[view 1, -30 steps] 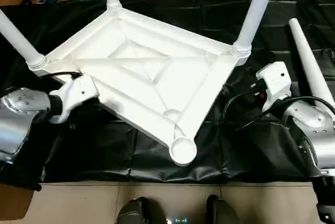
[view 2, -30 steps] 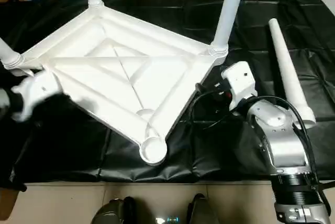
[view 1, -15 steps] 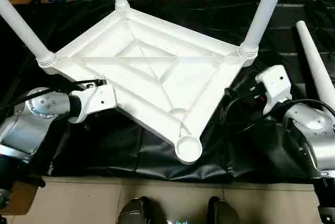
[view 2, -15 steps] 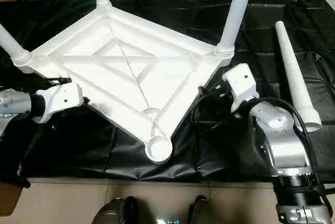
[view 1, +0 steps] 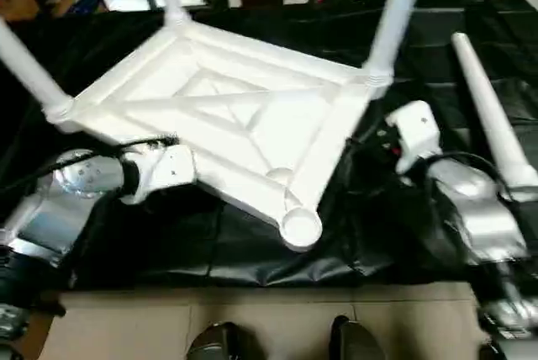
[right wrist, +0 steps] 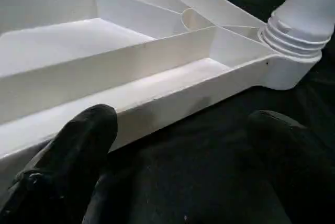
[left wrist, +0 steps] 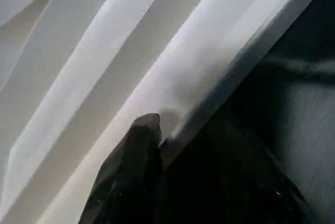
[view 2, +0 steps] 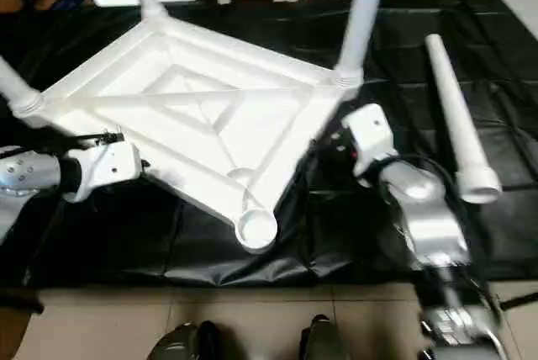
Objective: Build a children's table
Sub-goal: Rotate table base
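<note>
You are pinching the top (view 1: 227, 116) rim with the left gripper (left wrist: 162, 145); the right gripper (right wrist: 178, 145), gaping wide, is sitting nearest the loose leg (view 1: 492, 120).

Silver forearms (view 1: 63, 204), white wrists, black cables

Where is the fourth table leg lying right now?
The loose leg lies flat on the black mat at the robot's right, just outside the right arm, apart from the upturned table top.

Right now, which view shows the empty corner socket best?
The left eye view: the empty corner socket faces the camera, unobstructed, at the tabletop's near corner. The right eye view shows it equally well. Both wrist views show tabletop edges and ribs instead.
</note>
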